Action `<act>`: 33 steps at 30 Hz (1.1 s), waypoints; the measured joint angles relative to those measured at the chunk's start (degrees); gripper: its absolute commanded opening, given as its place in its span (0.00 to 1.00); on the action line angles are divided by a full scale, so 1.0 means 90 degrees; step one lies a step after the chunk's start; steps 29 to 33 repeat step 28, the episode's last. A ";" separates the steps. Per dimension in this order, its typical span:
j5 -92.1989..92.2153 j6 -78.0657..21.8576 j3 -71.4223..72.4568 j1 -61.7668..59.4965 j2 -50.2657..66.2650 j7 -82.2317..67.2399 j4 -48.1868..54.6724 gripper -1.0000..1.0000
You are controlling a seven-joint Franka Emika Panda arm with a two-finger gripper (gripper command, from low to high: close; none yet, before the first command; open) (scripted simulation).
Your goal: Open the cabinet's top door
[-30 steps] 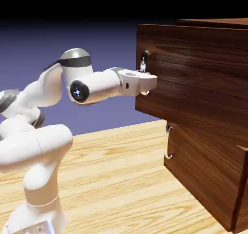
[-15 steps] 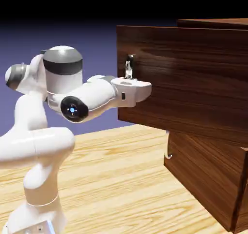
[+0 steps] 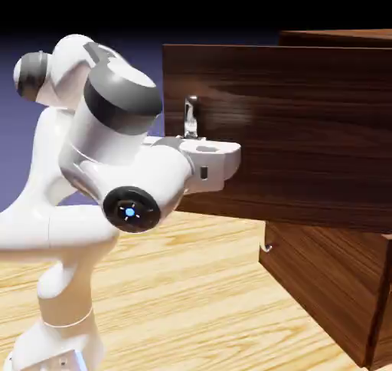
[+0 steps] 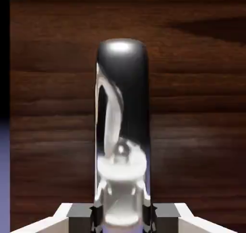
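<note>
The dark wood-grain cabinet [image 3: 348, 36] stands at the exterior view's right. Its top door [image 3: 306, 124] juts well out to the left, past the lower panel. The door's thin silver handle [image 3: 190, 113] rises near its left edge. My gripper [image 3: 194, 138] is shut on that handle from the left, well below its visible top. In the hand view the handle [image 4: 123, 116] fills the middle, a shiny upright bar against the door's wood [image 4: 192, 83]. It is pinched between my grey fingertips [image 4: 80, 212] at the bottom edge.
The shorter lower panel [image 3: 329, 285] sits under the door, its own silver handle [image 3: 266, 246] showing below the door's bottom edge. My arm's elbow and forearm [image 3: 126, 185] are folded close to the base. A light wooden table [image 3: 191, 300] lies below.
The top door has come further left, out of the cabinet, with my gripper still on its handle. The arm has folded back toward its base and the elbow has risen.
</note>
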 measured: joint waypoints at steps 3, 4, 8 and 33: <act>-0.0576 -0.0060 0.0050 -0.0056 -0.0692 -0.0410 0.0524 0.00; -0.0757 -0.0074 0.0069 -0.0066 -0.0923 -0.0529 0.0705 0.00; -0.1432 -0.0123 0.0153 -0.0074 -0.1846 -0.0911 0.1468 0.00; -0.3504 -0.0826 0.0718 0.0488 -0.6238 -0.0790 0.5944 0.00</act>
